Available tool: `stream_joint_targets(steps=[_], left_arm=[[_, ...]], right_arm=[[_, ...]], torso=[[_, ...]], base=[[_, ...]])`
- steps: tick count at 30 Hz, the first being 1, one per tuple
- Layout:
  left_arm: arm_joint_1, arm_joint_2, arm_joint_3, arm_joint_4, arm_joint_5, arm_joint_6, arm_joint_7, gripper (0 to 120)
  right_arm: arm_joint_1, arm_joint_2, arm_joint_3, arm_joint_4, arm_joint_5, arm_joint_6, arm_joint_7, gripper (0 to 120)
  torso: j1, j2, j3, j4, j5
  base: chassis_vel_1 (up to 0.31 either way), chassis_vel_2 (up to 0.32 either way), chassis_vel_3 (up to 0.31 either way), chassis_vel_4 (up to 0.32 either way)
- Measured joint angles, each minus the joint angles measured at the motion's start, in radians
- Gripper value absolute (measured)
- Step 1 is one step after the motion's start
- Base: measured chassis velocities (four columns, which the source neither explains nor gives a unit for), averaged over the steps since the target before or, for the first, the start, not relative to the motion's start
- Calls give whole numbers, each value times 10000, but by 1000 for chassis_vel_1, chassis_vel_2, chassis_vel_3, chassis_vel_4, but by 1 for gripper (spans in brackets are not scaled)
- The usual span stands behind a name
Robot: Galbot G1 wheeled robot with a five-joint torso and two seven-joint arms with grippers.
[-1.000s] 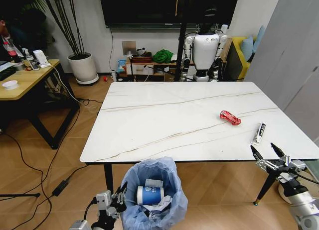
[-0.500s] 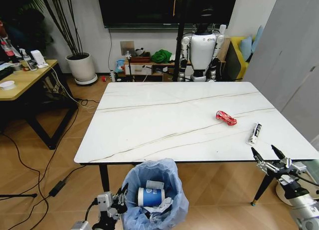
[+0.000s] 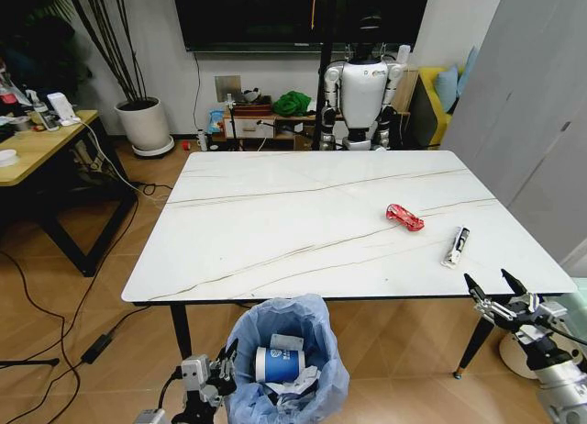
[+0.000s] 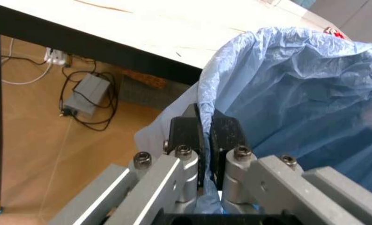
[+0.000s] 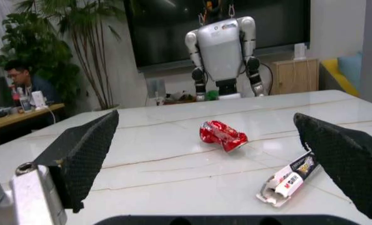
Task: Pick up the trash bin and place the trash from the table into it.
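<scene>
The trash bin (image 3: 287, 360) is held off the floor by the left gripper just in front of the table's (image 3: 275, 231) near edge, lined with a light-blue bag whose frilly rim spills over the top. Inside it lie one blue-and-white paper cup (image 3: 278, 364) on its side, some white crumpled paper (image 3: 298, 381) beside the cup, and a pale lid-like piece (image 3: 284, 340) behind it (what else sits deeper in the bag is hidden).

The left gripper (image 3: 223, 367) is at the bin's rim, on the side away from the right arm; in the left wrist view its two black fingers (image 4: 187, 133) are pressed together on a fold of the blue bag at the rim.

Two pieces of trash lie on the table, both toward its right end: one crushed red can (image 3: 404, 217) and, nearer the table's front right corner, one black-and-white sachet (image 3: 455, 245). The two are apart from each other, the sachet closer to the right gripper.

The right gripper (image 3: 493, 289) hangs just off the table's front right corner, about level with the tabletop, its two fingers spread wide and holding nothing. From its wrist camera the red can (image 5: 223, 135) and the sachet (image 5: 288, 180) sit between the parted fingertips.
</scene>
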Motion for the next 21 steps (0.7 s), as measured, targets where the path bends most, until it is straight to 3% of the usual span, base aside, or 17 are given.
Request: stream_joint_targets(steps=[21], left_arm=[[-32,-22,144,72,76,5,2,0]], right_arm=[[33,65,-111,-15,-170,-15,-56,100]], torso=[[0,-2,0,-1,0]], base=[[-66,-69,68,69]])
